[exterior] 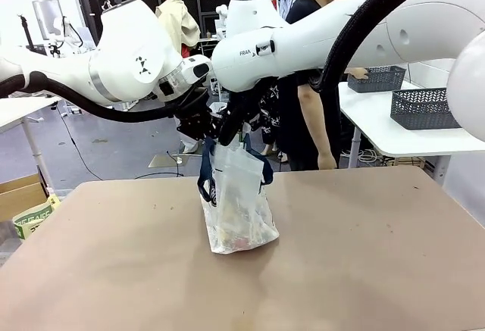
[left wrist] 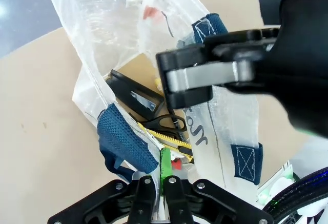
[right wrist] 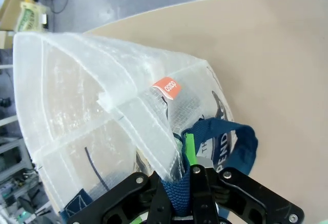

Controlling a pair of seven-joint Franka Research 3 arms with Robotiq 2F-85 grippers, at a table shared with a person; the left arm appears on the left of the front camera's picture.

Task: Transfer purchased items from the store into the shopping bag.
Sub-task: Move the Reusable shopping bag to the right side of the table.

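Note:
The shopping bag, translucent white with navy handles, stands upright mid-table with its mouth held up by both arms. My left gripper is shut on the bag's rim beside a navy handle, green pads pressed together. My right gripper is shut on the other navy handle strap; its black fingers cross the left wrist view. Purchased items lie inside the bag: a black pack, black-handled scissors and a yellow piece. They show as a pale heap at the bag's bottom.
A person in black stands behind the table. Two dark grey slotted baskets sit on a white side table at the far right; I cannot tell whether either is the store. A cardboard box stands on the floor at the left.

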